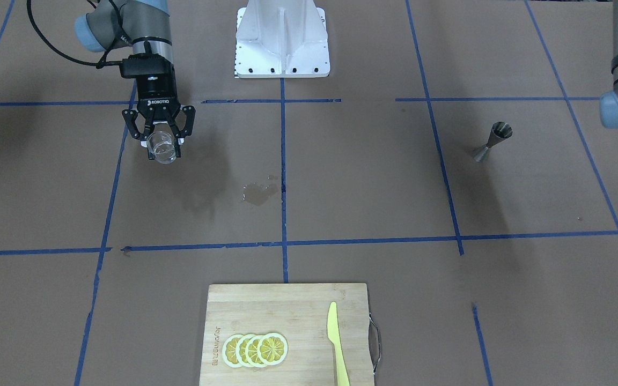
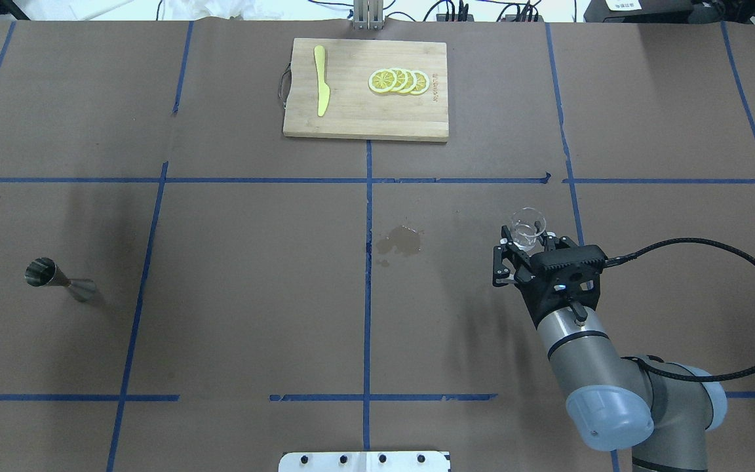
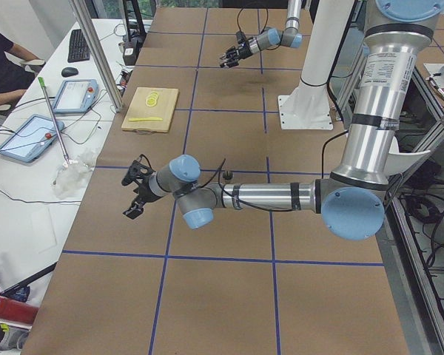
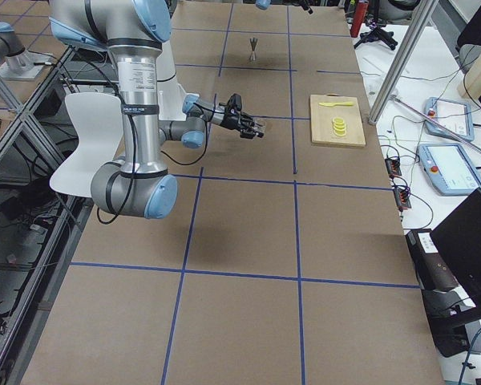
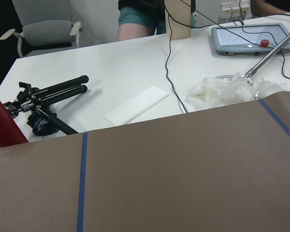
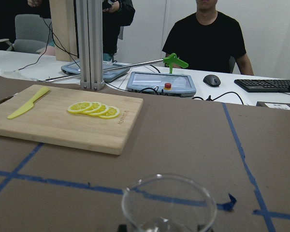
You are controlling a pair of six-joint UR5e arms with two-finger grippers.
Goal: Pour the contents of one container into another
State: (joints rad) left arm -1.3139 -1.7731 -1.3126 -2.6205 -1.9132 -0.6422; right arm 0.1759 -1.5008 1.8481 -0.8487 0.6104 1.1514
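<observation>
Right gripper (image 2: 528,244) holds cup (image 2: 527,223) near wet puddle (image 2: 400,240).

A robotics lab: blue-taped counter (image 2: 253,295), aluminium post (image 6: 89,43), a control tablet (image 6: 160,82) (likely a teach pendant) on a white desk (image 3: 22,214).

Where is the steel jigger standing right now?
In the overhead view the jigger stands alone on the left side of the table, just left of a blue tape line.
</observation>
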